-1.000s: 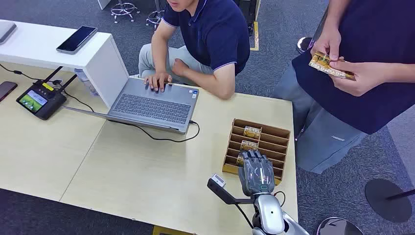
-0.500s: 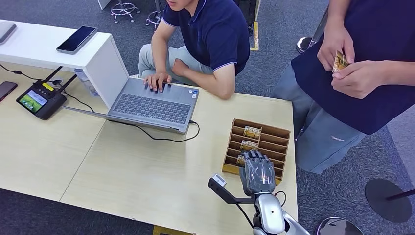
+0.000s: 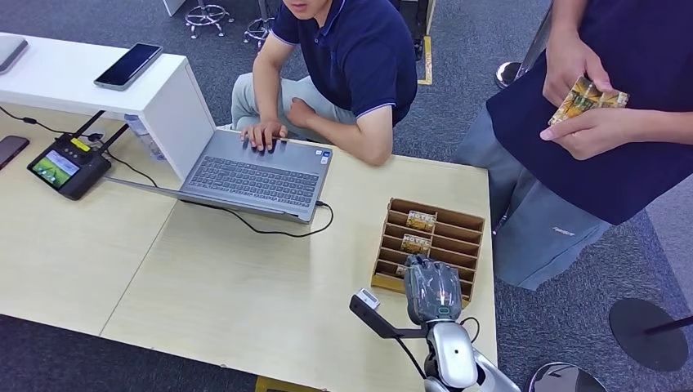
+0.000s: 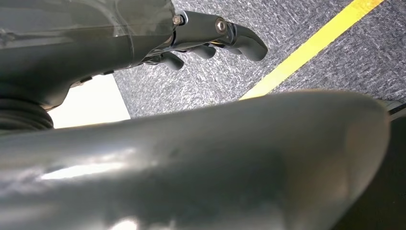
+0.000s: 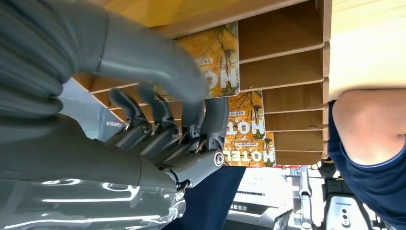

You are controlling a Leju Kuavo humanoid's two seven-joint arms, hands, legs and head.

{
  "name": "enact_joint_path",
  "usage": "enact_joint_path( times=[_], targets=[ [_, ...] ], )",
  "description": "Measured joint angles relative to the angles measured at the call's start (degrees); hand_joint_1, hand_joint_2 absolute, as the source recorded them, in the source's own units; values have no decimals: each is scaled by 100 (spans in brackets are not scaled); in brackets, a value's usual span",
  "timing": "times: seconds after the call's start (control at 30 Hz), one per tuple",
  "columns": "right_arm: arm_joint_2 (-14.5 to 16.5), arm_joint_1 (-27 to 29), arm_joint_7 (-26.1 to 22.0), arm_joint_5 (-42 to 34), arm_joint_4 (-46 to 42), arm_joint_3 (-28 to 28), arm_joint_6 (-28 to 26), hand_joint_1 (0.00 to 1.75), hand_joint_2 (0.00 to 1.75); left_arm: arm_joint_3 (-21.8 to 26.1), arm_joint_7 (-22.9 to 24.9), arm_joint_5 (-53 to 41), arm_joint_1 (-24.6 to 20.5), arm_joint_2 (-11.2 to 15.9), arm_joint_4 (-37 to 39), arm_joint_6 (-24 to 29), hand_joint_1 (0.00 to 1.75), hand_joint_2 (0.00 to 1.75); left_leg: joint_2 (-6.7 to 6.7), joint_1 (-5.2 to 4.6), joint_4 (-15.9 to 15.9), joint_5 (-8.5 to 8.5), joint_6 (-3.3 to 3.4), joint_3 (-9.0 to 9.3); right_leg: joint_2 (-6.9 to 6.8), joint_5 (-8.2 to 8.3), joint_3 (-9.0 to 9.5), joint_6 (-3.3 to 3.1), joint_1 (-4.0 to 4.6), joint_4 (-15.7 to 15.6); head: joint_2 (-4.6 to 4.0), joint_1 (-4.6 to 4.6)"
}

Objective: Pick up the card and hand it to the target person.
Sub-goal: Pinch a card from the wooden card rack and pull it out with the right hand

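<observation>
On the far left of the table (image 3: 73, 245), a small screen device (image 3: 57, 167) and an open laptop (image 3: 253, 175) are seen, the laptop being used by a seated person (image 3: 347, 57).

Right of centre, near the table's right edge, a slotted wooden rack (image 3: 453, 224) is stood, with cards in its slots. The right hand (image 3: 431, 287) is placed over the rack's near slots. In the right wrist view its thumb is laid across the nearest card (image 5: 215, 57) and its fingers (image 5: 210, 120) are curled behind it, but a completed grip cannot be told.

The card is judged to be thin, light, stiff and rather slick, so slipping is likely if it is pinched weakly. Hold is best taken at its exposed upper edge, thumb on one face and fingers on the other, and it should be drawn straight out of the slot.

At the far right, a standing person (image 3: 605, 147) is seen holding cards (image 3: 584, 96).

The left hand (image 4: 201, 38) is hung over the floor, holding nothing, fingers loosely apart.
</observation>
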Motion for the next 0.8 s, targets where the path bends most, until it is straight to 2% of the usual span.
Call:
enact_joint_path(
  times=[0.27, 0.4, 0.8],
  targets=[
    [-12, -9, -3, -25, 0, 0, -62, 175, 175, -5, -9, -2, 0, -3, 1, 1, 0, 0, 0, 0, 0, 0, 0, 0, 0, 0, -1, 0, 0, 0, 0, 1],
    [-14, -9, -2, -42, 0, 0, -83, 171, 175, -52, -38, -15, 0, -14, 6, 11, 0, 175, 0, 0, 0, 0, 0, 0, 0, 0, 0, 0, 0, 0, 0, 1],
    [-23, -7, 55, -78, 0, -2, -169, 171, 175, -93, -55, -223, -4, -26, 17, 266, 0, 175, 0, 0, 0, 0, 0, 0, 0, 0, -1, 0, 0, 0, 0, 1]
  ],
)
